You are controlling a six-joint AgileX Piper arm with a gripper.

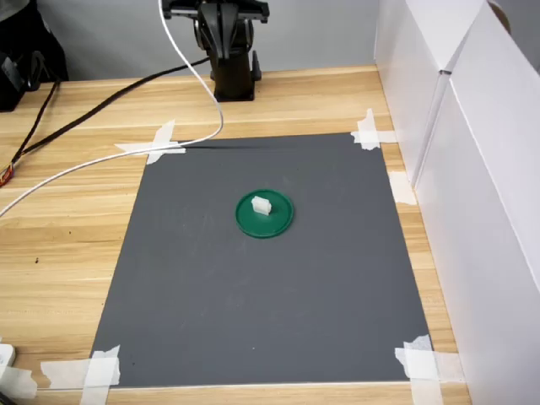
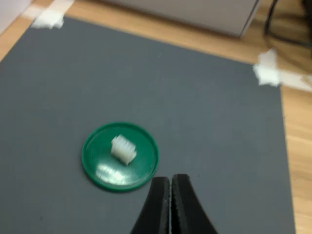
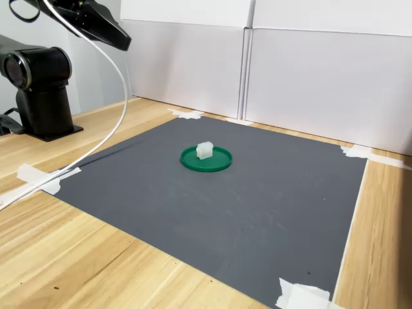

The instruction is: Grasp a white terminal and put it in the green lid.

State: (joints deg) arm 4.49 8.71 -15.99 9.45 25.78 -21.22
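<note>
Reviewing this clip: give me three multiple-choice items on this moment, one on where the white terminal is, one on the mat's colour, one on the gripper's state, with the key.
1. Where is the white terminal?
A. Inside the green lid
B. On the bare mat beside the lid
C. Between the gripper's fingers

2. What colour is the mat under the lid?
A. Blue
B. Dark grey
C. White

3. How is the gripper?
A. Wide open
B. Shut on the terminal
C. Shut and empty

Key: 1 A, since all three views show the terminal resting within the lid's rim. 2 B, since the taped sheet is dark grey in both exterior views. 3 C, since in the wrist view the fingers meet with nothing between them.
</note>
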